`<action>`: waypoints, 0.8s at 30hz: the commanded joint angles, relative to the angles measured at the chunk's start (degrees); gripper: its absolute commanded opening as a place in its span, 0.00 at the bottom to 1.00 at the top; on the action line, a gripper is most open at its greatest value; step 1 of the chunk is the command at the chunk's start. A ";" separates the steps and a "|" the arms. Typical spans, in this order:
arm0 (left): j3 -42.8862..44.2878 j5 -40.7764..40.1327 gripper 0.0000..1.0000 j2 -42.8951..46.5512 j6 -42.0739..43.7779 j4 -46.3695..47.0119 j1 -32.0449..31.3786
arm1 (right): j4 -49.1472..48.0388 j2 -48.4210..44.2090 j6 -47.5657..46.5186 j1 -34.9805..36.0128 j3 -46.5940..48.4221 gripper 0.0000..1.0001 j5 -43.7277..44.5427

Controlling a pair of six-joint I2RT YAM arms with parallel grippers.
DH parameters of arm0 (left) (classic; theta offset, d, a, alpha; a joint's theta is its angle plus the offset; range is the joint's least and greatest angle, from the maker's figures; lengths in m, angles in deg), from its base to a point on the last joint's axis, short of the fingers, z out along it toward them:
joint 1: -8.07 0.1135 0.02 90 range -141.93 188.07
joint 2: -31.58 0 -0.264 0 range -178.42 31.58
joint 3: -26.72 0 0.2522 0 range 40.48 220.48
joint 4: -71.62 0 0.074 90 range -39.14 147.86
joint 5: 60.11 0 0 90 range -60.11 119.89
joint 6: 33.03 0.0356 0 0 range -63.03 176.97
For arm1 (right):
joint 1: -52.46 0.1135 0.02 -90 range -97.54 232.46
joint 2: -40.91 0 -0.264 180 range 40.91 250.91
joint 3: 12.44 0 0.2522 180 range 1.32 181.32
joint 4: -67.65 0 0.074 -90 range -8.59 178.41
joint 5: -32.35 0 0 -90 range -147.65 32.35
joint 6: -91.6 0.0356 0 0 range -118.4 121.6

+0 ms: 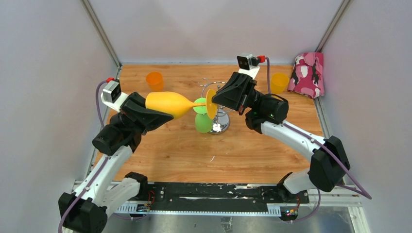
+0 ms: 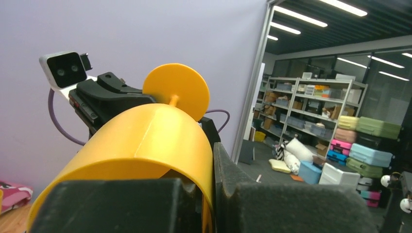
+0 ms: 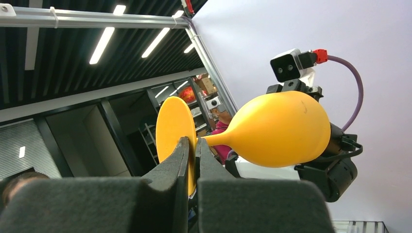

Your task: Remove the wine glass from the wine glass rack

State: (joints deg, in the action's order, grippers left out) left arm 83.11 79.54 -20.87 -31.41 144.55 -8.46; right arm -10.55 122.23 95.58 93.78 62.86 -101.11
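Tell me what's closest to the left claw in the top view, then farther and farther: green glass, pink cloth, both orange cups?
From the left claw, which holds the wine glass:
1. Left cup, just behind it.
2. Green glass, in the middle.
3. Right cup, back right.
4. Pink cloth, back right corner.

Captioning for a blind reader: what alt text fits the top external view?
An orange wine glass is held sideways over a wooden table, the left pincer gripping its bowl, the right pincer its foot, beside a chrome rack and green glass.
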 commanded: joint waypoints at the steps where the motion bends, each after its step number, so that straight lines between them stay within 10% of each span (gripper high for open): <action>1: 1.67 -0.57 0.00 -1.27 1.37 1.27 -0.88 | 0.58 2.44 -5.16 0.79 -1.45 0.00 -4.24; 10: 6.15 -2.25 0.00 7.94 24.96 -38.25 -0.87 | 0.65 -2.06 -6.21 -3.79 -5.01 0.65 -3.94; 24: 34.92 -30.31 0.00 10.72 59.64 -107.12 -0.87 | 0.56 -11.61 -3.54 -15.24 -15.80 0.71 -3.20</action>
State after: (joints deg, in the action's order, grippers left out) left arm 110.21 61.73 -6.96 17.81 60.77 -9.05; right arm -6.99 113.58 92.01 80.86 49.18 -103.15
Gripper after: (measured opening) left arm 0.075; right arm 0.716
